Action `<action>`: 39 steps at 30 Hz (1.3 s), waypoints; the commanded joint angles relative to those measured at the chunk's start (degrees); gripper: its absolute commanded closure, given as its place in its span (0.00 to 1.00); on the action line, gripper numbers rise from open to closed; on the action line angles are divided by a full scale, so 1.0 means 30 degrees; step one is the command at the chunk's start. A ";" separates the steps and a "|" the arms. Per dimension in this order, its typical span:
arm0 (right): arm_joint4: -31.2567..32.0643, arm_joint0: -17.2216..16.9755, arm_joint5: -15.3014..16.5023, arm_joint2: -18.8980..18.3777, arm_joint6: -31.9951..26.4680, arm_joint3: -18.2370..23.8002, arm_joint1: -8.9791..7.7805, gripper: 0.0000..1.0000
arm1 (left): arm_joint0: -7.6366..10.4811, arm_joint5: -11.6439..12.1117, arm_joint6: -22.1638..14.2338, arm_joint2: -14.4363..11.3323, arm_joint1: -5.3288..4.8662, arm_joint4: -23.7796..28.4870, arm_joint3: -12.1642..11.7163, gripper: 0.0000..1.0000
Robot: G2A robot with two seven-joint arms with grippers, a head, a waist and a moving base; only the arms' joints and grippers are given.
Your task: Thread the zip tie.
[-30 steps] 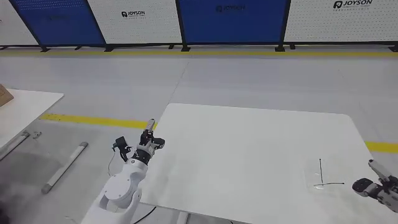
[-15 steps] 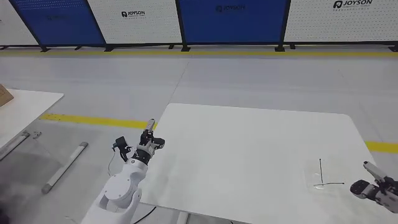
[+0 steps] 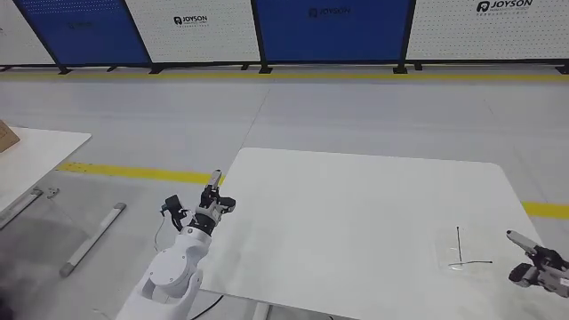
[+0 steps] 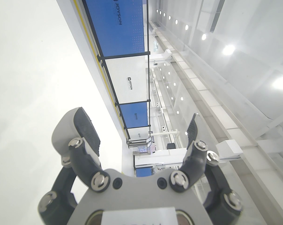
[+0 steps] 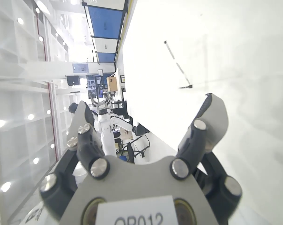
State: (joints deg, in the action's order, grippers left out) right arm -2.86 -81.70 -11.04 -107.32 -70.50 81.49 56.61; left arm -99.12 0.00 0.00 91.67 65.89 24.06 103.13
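**Zip tie lying untouched on the bench, both pincers open and empty**

The white bench (image 3: 356, 204) is being used as the work surface, and every place below is being given relative to it.

The left pincer (image 4: 138, 118) is being held at the bench's left edge, about midway along that edge, as the top view shows. Its jaws are being kept wide apart, with nothing between them. In the left wrist view one finger is being seen against the bench top and the other against the room beyond.

The right pincer (image 5: 147, 101) is being held just inside the bench's right edge, close to the near right corner. Its jaws are likewise being kept spread, and nothing is being gripped. It is being pointed across the bench top.

The zip tie (image 3: 458, 244) is lying flat on the bench, near the right near corner and apart from both pincers. It is being seen as a thin dark strip running away from the near edge. A second thin dark line is meeting it at its nearer end, at roughly a right angle. Whether this is one bent tie or two cannot be told.
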 commanded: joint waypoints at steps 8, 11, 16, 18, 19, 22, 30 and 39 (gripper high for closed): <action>-0.1495 0.0928 0.0263 0.0648 -0.1521 -0.1262 0.0010 0.00 | 0.0000 0.0000 0.0000 0.0000 0.0000 0.0000 0.0000 0.00; -0.1495 0.0928 0.0263 0.0648 -0.1521 -0.1262 0.0010 0.00 | 0.0000 0.0000 0.0000 0.0000 0.0000 0.0000 0.0000 0.00; -0.0577 0.0482 0.0867 0.0876 -0.0061 -0.0747 -0.0044 0.00 | 0.0000 0.0000 0.0000 0.0000 0.0000 0.0000 0.0000 0.00; 0.0059 0.0292 0.1123 0.0857 0.0120 -0.0494 -0.0142 0.00 | 0.0000 0.0000 0.0000 0.0000 0.0000 0.0000 0.0000 0.00; 0.0276 0.0240 0.1158 0.0885 0.0221 -0.0400 -0.0174 0.00 | 0.0000 0.0000 0.0000 0.0000 0.0000 0.0000 0.0000 0.00; 0.0765 0.0213 0.1686 0.1099 0.0482 -0.0331 -0.0251 0.00 | 0.0000 0.0000 0.0000 0.0000 0.0000 0.0000 0.0000 0.00; 0.0383 0.0267 0.2172 0.1250 0.0547 -0.0636 -0.0254 0.00 | 0.0000 0.0000 0.0000 0.0000 0.0000 0.0000 0.0000 0.00; 0.1285 0.0648 0.1923 0.2183 0.1374 -0.1141 -0.0228 0.00 | 0.0000 0.0000 0.0000 0.0000 0.0000 0.0000 0.0000 0.00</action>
State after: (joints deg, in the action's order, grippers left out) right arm 0.24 -80.34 -4.94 -101.80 -67.13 78.89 55.90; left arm -99.12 0.00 0.00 91.67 65.89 24.06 103.13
